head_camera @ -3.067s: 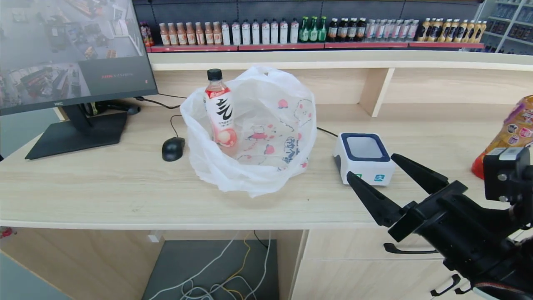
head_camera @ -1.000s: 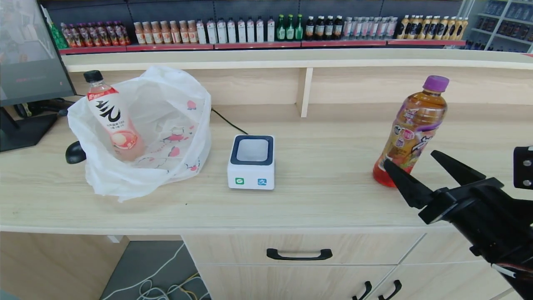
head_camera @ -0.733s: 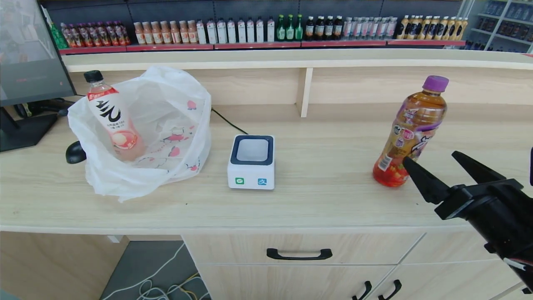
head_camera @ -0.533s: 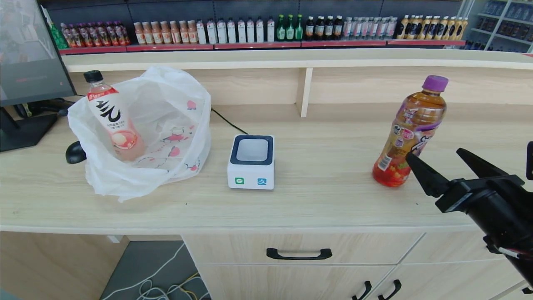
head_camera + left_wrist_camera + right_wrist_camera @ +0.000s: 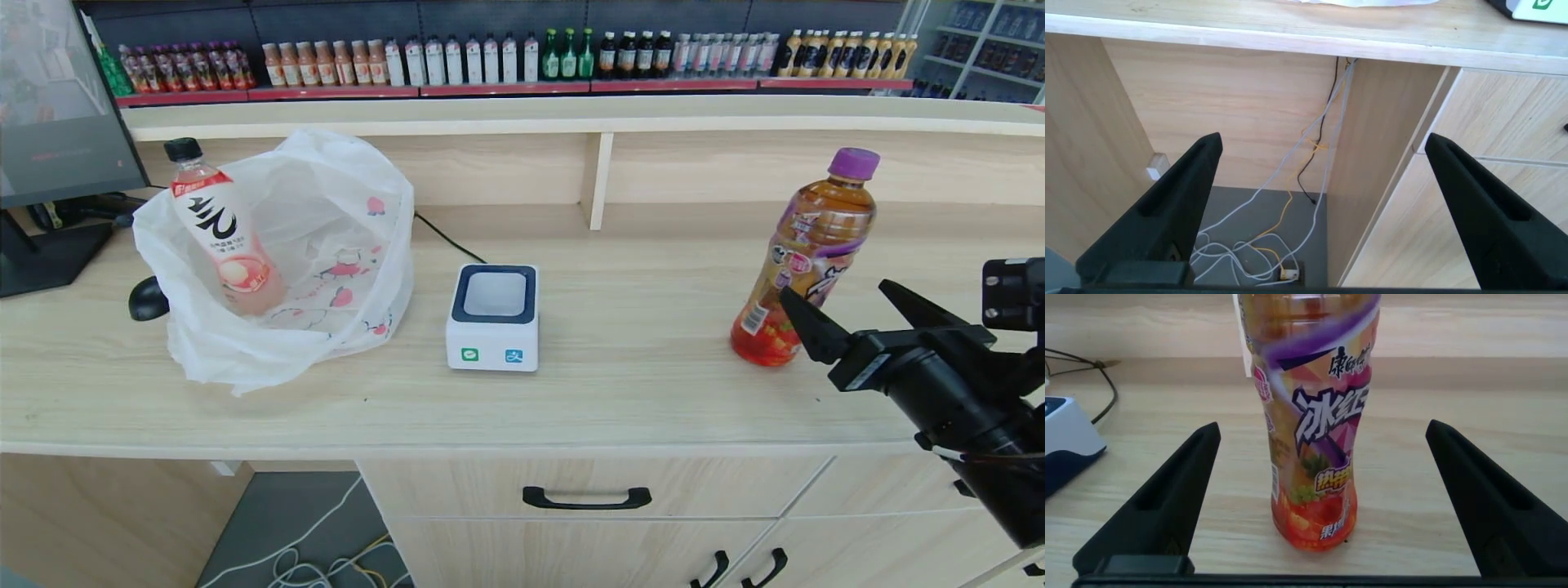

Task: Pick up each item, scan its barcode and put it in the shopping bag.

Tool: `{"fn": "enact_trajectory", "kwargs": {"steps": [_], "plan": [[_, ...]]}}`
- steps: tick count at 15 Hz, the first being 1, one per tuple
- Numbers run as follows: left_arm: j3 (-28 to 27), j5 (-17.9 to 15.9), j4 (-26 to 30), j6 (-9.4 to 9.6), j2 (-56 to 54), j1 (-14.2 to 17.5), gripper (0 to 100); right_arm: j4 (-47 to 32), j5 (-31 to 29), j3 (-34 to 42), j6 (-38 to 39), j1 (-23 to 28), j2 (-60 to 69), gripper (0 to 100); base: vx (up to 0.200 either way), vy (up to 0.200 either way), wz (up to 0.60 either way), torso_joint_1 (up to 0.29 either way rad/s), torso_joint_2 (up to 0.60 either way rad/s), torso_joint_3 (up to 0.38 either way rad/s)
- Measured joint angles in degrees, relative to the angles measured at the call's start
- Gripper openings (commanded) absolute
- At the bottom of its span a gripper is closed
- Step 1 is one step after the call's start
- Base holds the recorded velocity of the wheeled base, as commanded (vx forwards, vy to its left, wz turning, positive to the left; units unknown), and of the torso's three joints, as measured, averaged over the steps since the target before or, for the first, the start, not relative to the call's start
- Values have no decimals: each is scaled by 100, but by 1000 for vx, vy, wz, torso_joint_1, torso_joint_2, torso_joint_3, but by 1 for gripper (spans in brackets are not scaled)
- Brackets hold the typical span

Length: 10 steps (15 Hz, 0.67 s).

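Note:
An amber tea bottle (image 5: 804, 253) with a purple cap stands upright on the right of the wooden counter (image 5: 620, 392); the right wrist view has the tea bottle (image 5: 1310, 433) centred between its fingers, a short way ahead. My right gripper (image 5: 849, 306) is open, just right of the bottle's base and level with it. A white shopping bag (image 5: 326, 269) sits at the left with a pink bottle (image 5: 220, 233) leaning inside. The white scanner (image 5: 494, 318) stands in the middle. My left gripper (image 5: 1323, 212) is open below the counter's front edge, over floor cables.
A monitor (image 5: 49, 122) and a black mouse (image 5: 147, 298) are at the far left. A raised wooden ledge (image 5: 571, 114) runs behind the counter, with shelves of bottles beyond. Drawers with black handles (image 5: 586, 496) lie under the counter. Bare counter lies between scanner and tea bottle.
The camera swung right after the earliest frame, bringing the tea bottle into full view. In the last second my right gripper drifted right, then came back up and closer to the bottle.

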State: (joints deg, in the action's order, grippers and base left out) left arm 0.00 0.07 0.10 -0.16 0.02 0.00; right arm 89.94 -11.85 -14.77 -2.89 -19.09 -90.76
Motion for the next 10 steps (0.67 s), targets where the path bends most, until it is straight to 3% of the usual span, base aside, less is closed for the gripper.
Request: {"fn": "enact_trajectory", "kwargs": {"steps": [10], "plan": [[0, 0, 0, 2, 0, 0, 100, -2, 46, -507, -6, 84, -533, 100, 0, 0, 0, 0, 0, 0]]}}
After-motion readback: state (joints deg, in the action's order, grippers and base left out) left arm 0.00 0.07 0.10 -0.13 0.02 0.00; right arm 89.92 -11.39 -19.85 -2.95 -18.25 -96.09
